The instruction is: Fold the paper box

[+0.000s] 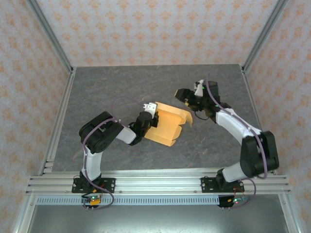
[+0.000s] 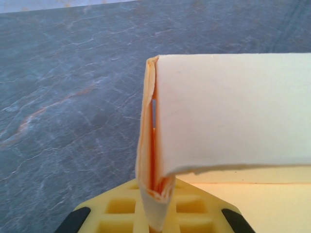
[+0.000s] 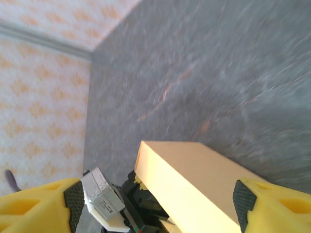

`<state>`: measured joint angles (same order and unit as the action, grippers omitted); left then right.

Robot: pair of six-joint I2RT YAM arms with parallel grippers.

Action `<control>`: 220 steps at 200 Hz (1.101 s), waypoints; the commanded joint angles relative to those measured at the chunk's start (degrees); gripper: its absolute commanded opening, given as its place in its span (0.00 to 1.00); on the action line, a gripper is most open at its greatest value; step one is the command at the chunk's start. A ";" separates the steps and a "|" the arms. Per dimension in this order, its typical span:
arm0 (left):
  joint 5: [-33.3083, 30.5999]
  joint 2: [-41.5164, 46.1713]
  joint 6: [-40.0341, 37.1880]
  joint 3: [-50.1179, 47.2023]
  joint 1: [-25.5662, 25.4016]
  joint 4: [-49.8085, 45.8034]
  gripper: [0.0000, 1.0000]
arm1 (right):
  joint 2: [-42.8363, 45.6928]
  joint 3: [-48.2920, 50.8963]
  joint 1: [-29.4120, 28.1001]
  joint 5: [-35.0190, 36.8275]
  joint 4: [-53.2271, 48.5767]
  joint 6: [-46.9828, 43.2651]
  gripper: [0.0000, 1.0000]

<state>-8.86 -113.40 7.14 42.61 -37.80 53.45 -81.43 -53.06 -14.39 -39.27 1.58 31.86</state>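
Note:
The paper box [image 1: 167, 126], tan-orange and partly folded, lies at the middle of the table with one wall raised. My left gripper [image 1: 153, 118] is at its left edge, shut on a folded flap. In the left wrist view the pinched fold [image 2: 154, 191] stands upright between the yellow jaws of the left gripper [image 2: 155, 216], and a panel of the paper box [image 2: 233, 111] stretches to the right. My right gripper [image 1: 187, 98] hovers over the box's far right corner, open. In the right wrist view the paper box [image 3: 204, 179] sits between the wide-apart fingers [image 3: 272, 206] of the right gripper [image 3: 155, 206], untouched.
The grey marbled table [image 1: 146, 82] is bare around the box. Patterned walls with metal posts [image 1: 51, 39] enclose it on three sides. A rail frame [image 1: 160, 182] runs along the near edge. The left arm's wrist camera [image 3: 99, 199] appears beside the box.

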 commanded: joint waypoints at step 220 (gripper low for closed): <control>13.32 5.08 12.34 -7.68 8.97 1.53 0.00 | 0.67 7.97 -6.10 0.40 3.66 -41.48 0.54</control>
<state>2.00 -107.42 16.64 35.62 -28.80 53.15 -79.44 -42.85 -18.87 -35.62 3.07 -9.08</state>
